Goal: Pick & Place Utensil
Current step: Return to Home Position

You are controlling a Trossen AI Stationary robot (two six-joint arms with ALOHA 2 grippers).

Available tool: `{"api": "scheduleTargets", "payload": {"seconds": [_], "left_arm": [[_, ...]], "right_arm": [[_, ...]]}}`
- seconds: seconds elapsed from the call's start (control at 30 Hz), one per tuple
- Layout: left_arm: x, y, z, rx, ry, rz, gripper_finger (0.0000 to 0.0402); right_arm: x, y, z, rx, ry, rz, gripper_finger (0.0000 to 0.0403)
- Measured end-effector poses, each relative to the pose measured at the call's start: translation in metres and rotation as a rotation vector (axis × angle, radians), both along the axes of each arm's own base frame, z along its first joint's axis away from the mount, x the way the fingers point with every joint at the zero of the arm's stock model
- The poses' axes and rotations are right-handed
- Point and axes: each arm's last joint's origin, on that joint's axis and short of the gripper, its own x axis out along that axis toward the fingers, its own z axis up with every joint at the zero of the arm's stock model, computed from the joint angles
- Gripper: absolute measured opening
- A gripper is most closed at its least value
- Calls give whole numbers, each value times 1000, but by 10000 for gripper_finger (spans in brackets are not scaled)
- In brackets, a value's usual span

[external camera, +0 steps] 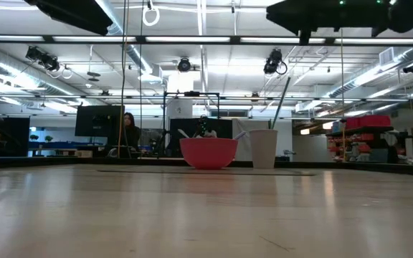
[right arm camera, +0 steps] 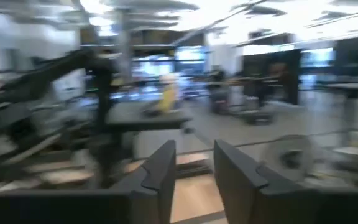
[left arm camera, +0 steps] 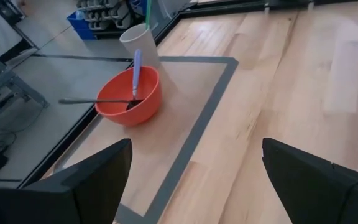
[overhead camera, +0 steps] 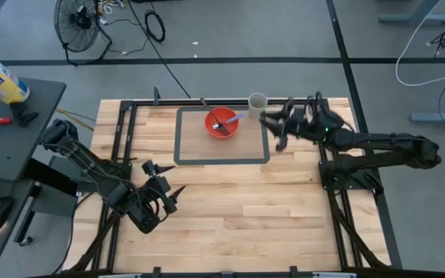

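- The right gripper hung over the right edge of the mat, just beside the gray cup. In its own wrist view its fingers stood a narrow gap apart with nothing between them.
- The left gripper sat over the near left part of the tabletop, just off the mat's near left corner. Its fingers were spread wide and held nothing.
- The gray cup stood upright at the mat's far right corner, just beside the orange bowl. We could not tell whether it stood wholly inside the border.
- The green straw rose out of the cup, its long axis tilted off vertical and its top well above the rim.
- The bowl held the black fork, whose handle lay out over the rim, and a pale blue utensil propped against the wall.
- We judged the placing done, with only the retreat to the rest pose left.
- That retreat turned on one relation: the cup and its leaning straw lay just off the right fingers, on their far left side. The right arm was much the nearer of the two.
- We thought the right arm should pull back toward its own side, away from the cup, since a brush against the tall straw could tip it or the cup.
- We could not make out the height between those fingers and the straw's top.
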Motion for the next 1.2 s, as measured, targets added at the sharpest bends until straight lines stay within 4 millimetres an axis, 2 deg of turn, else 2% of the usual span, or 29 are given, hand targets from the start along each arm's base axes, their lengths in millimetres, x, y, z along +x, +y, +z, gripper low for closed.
{"api": "scheduleTargets", "payload": {"seconds": [0.13, 0.27, 0.33, 0.43, 0.53, 0.57, 0.67, 0.77, 0.9, 1.07, 1.2], "left_arm": [[6, -5, -1, -13, -14, -47, 362], [20, -7, -9, -40, 6, -181, 362], [29, -7, -11, -59, -10, -268, 362], [39, -4, -14, -81, -72, -383, 362], [41, 2, -22, -41, -103, -378, 356], [41, 5, -24, -22, -98, -360, 350], [33, 17, -27, -3, -89, -317, 317], [21, 32, -28, -41, -103, -318, 268], [2, 54, -25, -86, -179, -334, 196], [-15, 85, -25, -127, -338, -434, 121], [-25, 108, -32, -169, -379, -419, 75]], "right_arm": [[1, 28, -25, -32, -13, 137, 60], [-9, 49, -61, -74, -43, 228, 8], [-20, 55, -76, -65, -96, 261, 10], [-39, 60, -87, -53, -234, 279, 19], [-57, 62, -99, -62, -316, 279, 16], [-55, 62, -99, -54, -297, 277, 12], [-57, 62, -101, -28, -274, 308, 4], [-57, 61, -102, -20, -236, 333, 6], [-63, 61, -99, -53, -243, 350, 8], [-72, 61, -95, -133, -233, 331, 5], [-78, 62, -100, -53, -163, 360, 6]]}}
